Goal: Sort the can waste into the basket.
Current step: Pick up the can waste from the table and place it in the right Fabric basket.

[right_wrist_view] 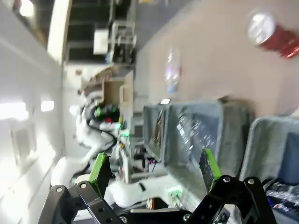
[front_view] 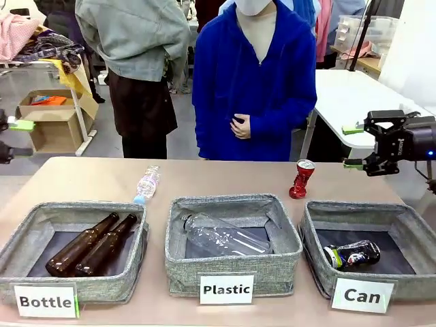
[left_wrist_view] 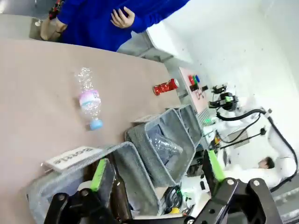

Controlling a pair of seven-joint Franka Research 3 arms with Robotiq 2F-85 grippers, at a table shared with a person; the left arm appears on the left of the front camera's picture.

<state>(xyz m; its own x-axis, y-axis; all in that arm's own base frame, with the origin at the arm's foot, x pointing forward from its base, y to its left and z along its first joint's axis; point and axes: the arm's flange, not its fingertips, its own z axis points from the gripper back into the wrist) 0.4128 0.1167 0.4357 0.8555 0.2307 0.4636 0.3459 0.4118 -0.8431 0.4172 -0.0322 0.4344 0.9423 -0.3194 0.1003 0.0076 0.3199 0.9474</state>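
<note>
The red can with a pinched waist stands upright on the table behind the gap between two baskets; it also shows as the red can and the red can. Inside the grey "Can" basket the black can lies on its side. My right gripper hangs open in the air to the right of the red can, above the table's far right. From the right wrist, its gripper is empty above the Can basket. My left gripper is open at the far left edge, also empty.
The "Plastic" basket holds a clear bottle. Two brown bottles lie in the "Bottle" basket. A clear plastic bottle lies on the table behind it. A person in blue stands at the far side.
</note>
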